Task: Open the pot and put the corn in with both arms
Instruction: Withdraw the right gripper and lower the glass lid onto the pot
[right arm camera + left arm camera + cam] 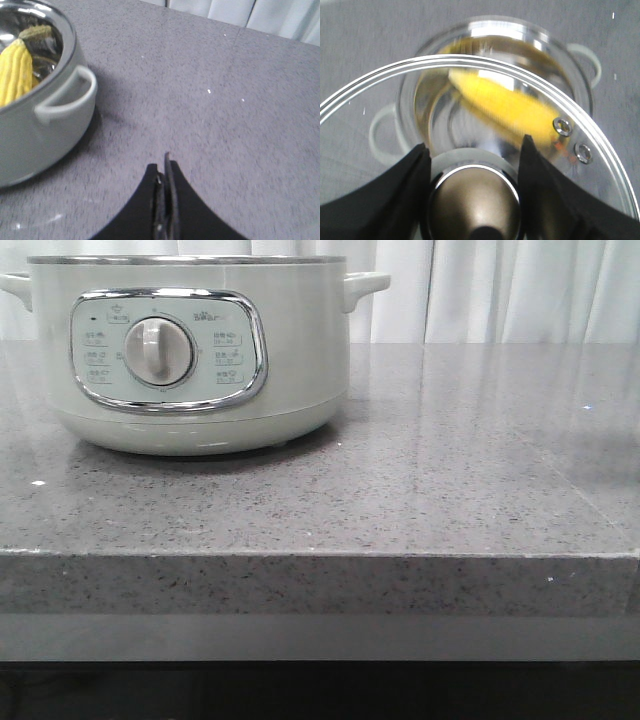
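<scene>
The pale grey-green pot [200,360] stands at the back left of the counter, its dial facing me. No arm shows in the front view. My left gripper [474,145] is shut on the dark round knob [475,200] of a glass lid [365,115] with a metal rim, held above the open pot [582,85]. Through the glass I see the yellow corn [505,102] lying inside the pot. My right gripper [166,160] is shut and empty, above bare counter to the right of the pot [40,135]. The corn [15,70] shows inside the pot's steel bowl there too.
The grey speckled stone counter [450,490] stretches to the right of the pot, with its front edge near me. White curtains [500,290] hang behind. The pot's side handle [70,100] sticks out toward my right gripper.
</scene>
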`<state>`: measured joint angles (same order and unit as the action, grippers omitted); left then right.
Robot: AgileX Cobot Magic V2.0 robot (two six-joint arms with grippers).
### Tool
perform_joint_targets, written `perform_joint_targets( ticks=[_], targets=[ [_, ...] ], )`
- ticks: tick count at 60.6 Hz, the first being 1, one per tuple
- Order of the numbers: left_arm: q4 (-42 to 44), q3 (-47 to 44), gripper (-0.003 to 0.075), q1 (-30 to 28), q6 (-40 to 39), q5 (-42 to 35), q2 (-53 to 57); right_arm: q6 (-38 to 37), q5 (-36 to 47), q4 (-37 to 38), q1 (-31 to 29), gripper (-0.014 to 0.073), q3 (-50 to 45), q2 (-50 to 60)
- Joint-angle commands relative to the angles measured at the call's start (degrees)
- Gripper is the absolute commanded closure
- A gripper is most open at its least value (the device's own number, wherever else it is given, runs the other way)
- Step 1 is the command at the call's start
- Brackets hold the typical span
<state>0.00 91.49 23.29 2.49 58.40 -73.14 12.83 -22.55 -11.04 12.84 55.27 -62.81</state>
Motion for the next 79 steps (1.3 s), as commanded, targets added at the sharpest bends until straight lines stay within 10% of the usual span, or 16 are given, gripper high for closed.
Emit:
perform_joint_targets(
  ticks=[1, 79],
  targets=[
    [-0.72, 4.04, 0.0437, 0.21, 0.37, -11.53, -1.54, 0.61, 6.96, 0.45, -0.28, 0.0658, -4.9, 7.55],
    [-10.83, 19.02, 0.0437, 0.21, 1.92, -9.57, -24.06, 0.61, 1.21, 0.45, -0.28, 0.0658, -17.62, 28.41]
  ],
)
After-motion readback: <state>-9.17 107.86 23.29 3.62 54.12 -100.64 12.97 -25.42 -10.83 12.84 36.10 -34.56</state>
